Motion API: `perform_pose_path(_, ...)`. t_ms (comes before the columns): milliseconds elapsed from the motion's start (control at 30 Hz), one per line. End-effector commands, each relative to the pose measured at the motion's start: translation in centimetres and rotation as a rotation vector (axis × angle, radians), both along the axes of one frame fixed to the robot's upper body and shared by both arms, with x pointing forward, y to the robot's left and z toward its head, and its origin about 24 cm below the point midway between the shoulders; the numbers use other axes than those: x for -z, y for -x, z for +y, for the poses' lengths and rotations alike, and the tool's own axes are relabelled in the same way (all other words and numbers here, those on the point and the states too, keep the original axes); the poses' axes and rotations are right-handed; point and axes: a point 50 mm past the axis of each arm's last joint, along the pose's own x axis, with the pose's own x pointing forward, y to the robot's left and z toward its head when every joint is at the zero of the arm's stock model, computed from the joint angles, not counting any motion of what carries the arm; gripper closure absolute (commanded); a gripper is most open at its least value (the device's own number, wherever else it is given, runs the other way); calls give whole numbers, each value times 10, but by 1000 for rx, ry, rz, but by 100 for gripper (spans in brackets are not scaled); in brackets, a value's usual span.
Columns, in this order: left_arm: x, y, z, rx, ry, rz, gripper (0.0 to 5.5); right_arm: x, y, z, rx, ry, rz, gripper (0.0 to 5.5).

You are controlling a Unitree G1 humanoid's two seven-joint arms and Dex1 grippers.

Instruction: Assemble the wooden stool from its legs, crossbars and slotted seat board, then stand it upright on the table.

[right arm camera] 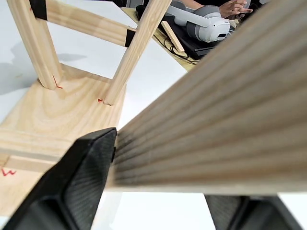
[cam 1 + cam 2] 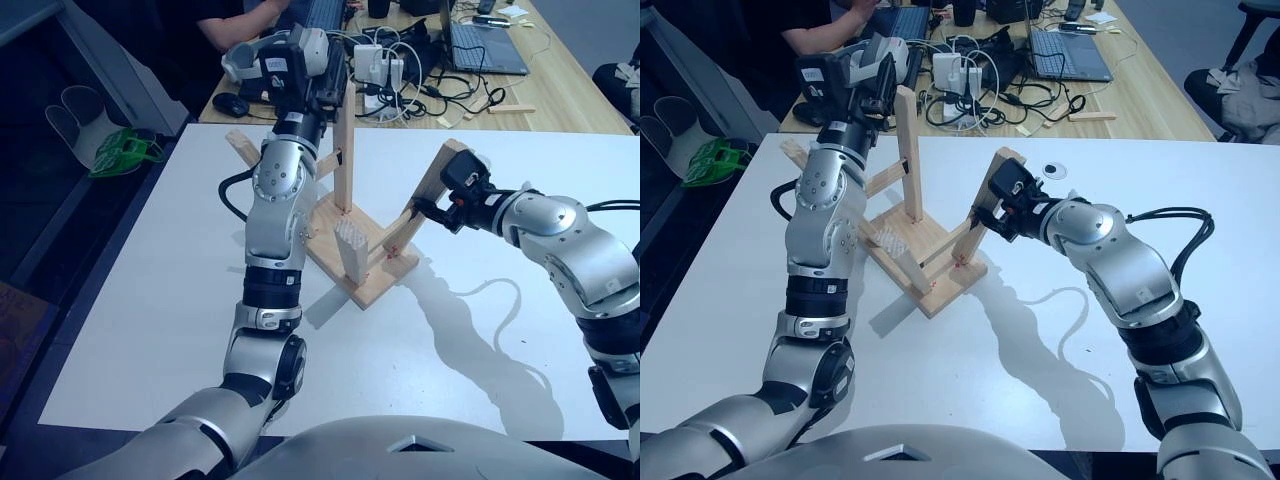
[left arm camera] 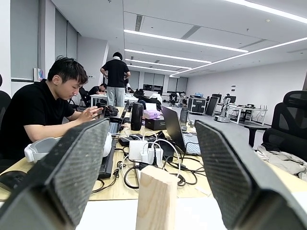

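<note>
Seating legs into the upturned slotted seat board (image 2: 372,282), which is lying flat on the table (image 2: 150,300), appears to be the step in hand. The right gripper (image 2: 435,208) is pinching the slanted leg (image 1: 216,110). The left gripper (image 2: 890,85) is holding its fingers (image 3: 72,177) spread either side of the upright leg (image 2: 345,160). The next move is likely calling for the slanted leg to be pressed straight into its slot.

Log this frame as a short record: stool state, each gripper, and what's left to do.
Assembly: inverted, seat board flat on the table, legs pointing up
Left gripper: open, straddling the upright leg at its top
Right gripper: shut on the tilted leg, right side
Remaining: not yet stood upright
</note>
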Motion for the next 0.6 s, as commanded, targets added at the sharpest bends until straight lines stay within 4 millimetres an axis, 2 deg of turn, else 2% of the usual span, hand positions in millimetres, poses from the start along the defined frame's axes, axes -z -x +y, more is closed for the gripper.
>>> perform_pose_path(33, -2, -2, 1, -12, 5, -8, 223, 51, 14, -12, 38, 99, 276, 190)
perform_pose_path(100, -4, -2, 1, -11, 19, -20, 223, 33, 0, -7, 114, -66, 156, 176)
perform_pose_path(200, -7, 0, 1, -2, 46, -50, 223, -11, -17, -1, 181, -297, -138, 176)
perform_pose_path(300, -11, 3, 0, 9, 69, -86, 223, -42, -17, 4, 149, -318, -408, 176)
perform_pose_path(467, -12, 2, 3, -15, 73, -106, 223, -74, -26, -3, 195, -341, -624, 176)
perform_pose_path(533, -23, 1, 21, -96, 170, -141, 223, -104, -22, 1, 147, -421, -741, 176)
perform_pose_path(567, -26, 0, 35, -154, 242, -143, 223, -113, -18, 5, 101, -448, -750, 176)
perform_pose_path(600, -29, -2, 52, -225, 306, -145, 223, -111, -15, 11, 55, -462, -695, 195)
